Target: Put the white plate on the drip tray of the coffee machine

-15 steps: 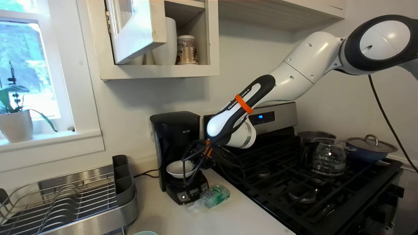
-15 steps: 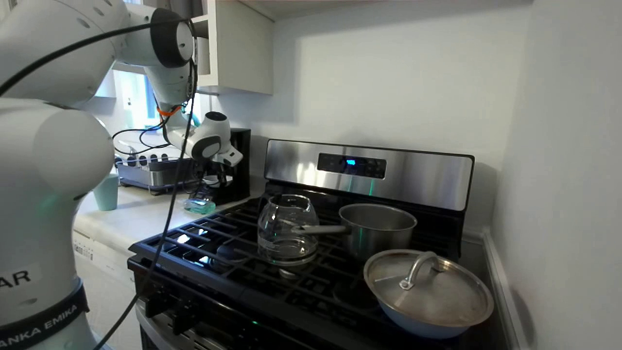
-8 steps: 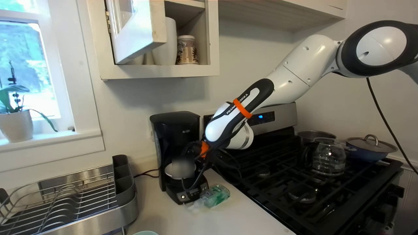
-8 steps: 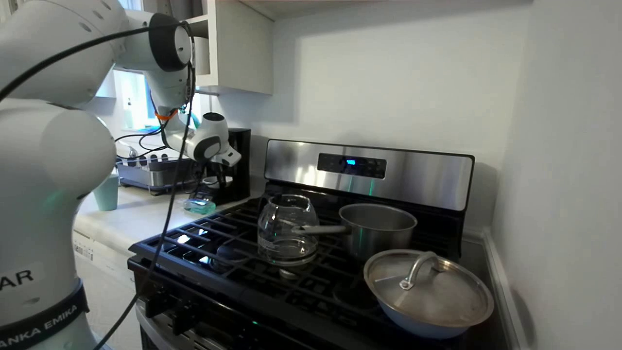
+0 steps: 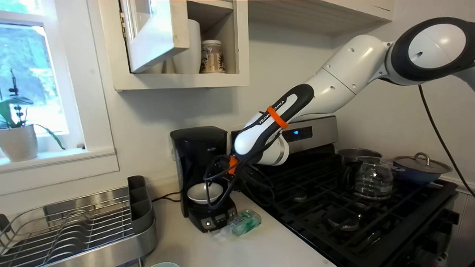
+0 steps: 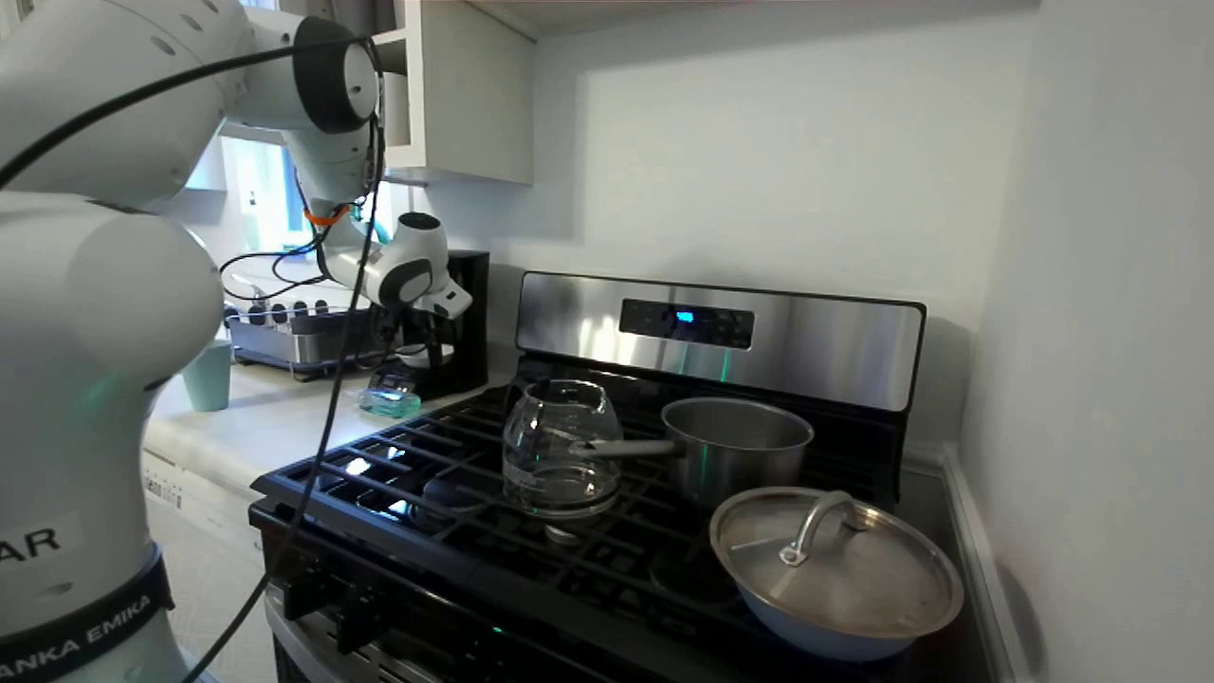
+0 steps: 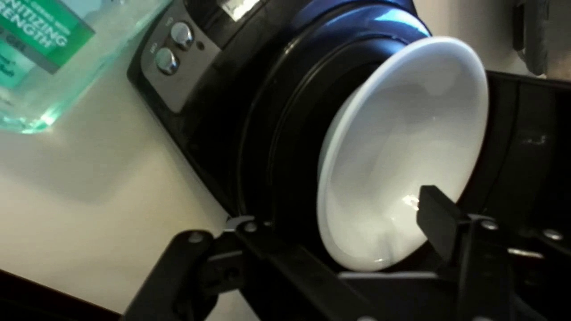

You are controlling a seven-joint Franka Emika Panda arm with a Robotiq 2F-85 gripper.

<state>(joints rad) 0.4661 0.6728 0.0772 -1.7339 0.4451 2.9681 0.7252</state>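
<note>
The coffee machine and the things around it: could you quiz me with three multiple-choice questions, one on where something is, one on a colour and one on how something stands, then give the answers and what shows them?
1. Where is the white dish?
A. In the dish rack
B. Over the base of the coffee machine
C. On the window sill

2. What colour is the band around the robot arm?
A. Orange
B. Blue
C. Yellow

3. How does the cupboard door stand?
A. Shut
B. Taken off
C. Open

1: B, since the wrist view shows the white dish against the dark base.
2: A, since the band shows orange in both exterior views.
3: C, since in an exterior view the cupboard door juts out and a patterned container shows inside.
</note>
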